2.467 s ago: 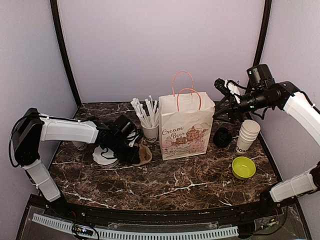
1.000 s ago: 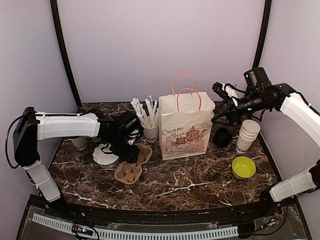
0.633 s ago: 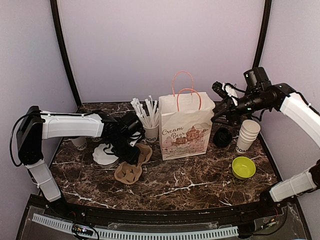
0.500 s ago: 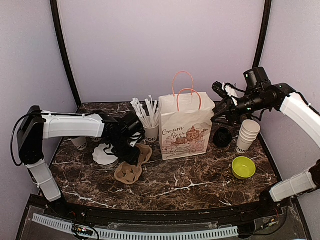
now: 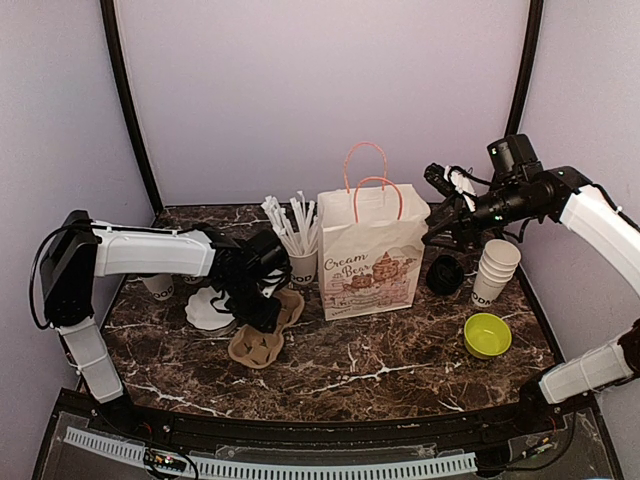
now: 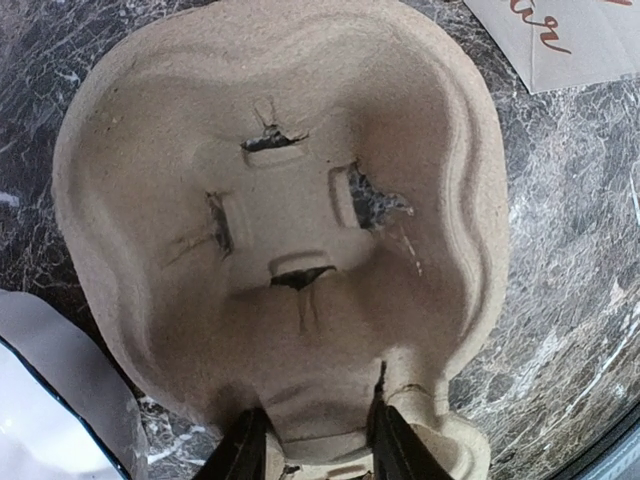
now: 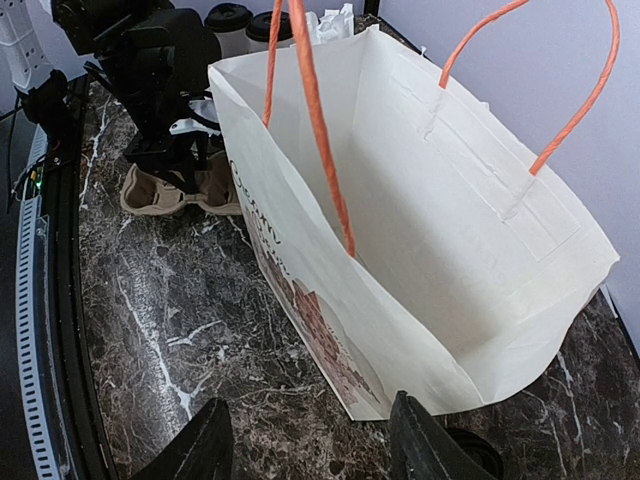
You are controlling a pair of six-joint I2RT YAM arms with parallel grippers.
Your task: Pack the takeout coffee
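Cup carrier [image 5: 258,338] lies near-left, long axis near-left to far-right. Left gripper [image 6: 318,430] straddles its waist, can't tell if clamped. Takeout coffee cups [image 7: 229,25] stand left and farther back, so the left arm is nearer. Far right, right gripper [image 7: 310,420] hangs over bag [image 7: 420,250], fingers apart, empty.

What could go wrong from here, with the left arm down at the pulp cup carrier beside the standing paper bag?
1. The left fingers straddle only the narrow waist in the middle of the cup carrier; lifted there, the thin pulp might bend or tear.
2. The paper bag stands free, with the right fingers open near its top and touching nothing; a swing of the carrier could tip it.
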